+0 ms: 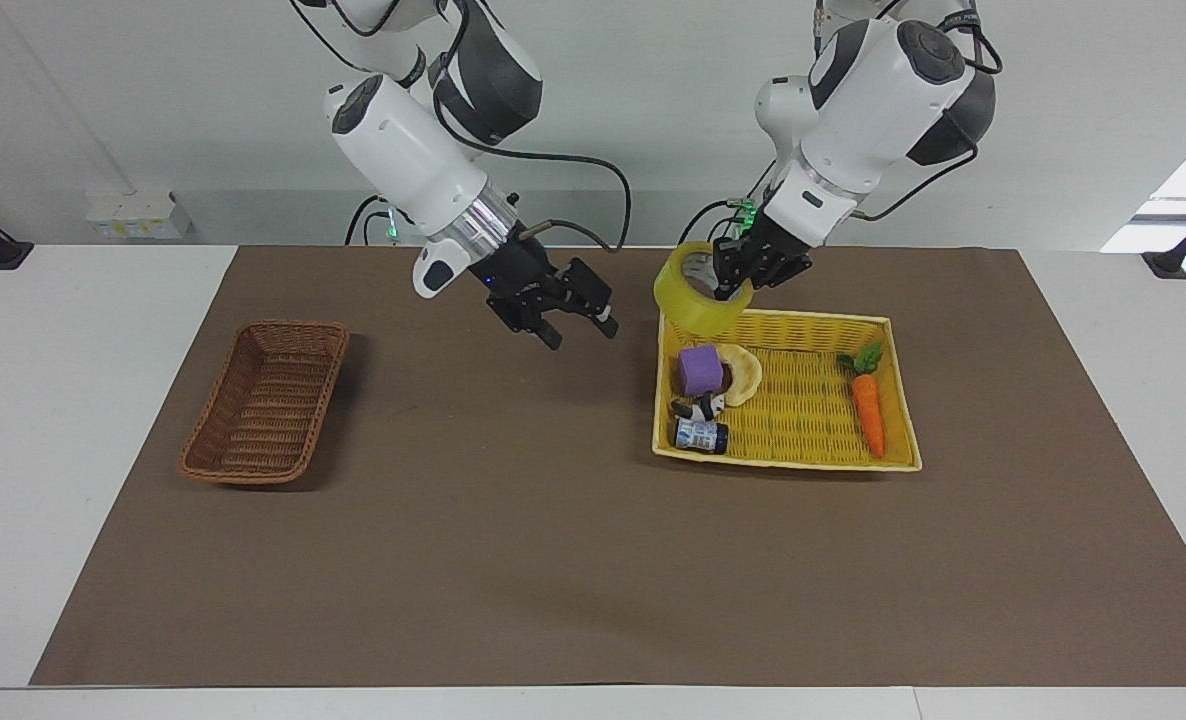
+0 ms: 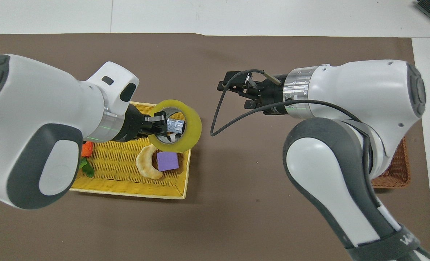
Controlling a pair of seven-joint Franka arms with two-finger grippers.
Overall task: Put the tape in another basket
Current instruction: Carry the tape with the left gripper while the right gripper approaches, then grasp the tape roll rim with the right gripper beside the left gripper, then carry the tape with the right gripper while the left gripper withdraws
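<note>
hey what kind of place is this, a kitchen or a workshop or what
Most likely a robotics lab: two robot arms work over a table with a brown mat, and toy props such as a carrot lie in a yellow basket.

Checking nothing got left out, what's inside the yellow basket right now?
The yellow basket holds a purple cube, pale crescent-shaped pastry, panda figure, small jar and carrot. Nothing looks covered.

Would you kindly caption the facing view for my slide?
Left claw carries the tape over the yellow basket toward the open right claw.
</note>
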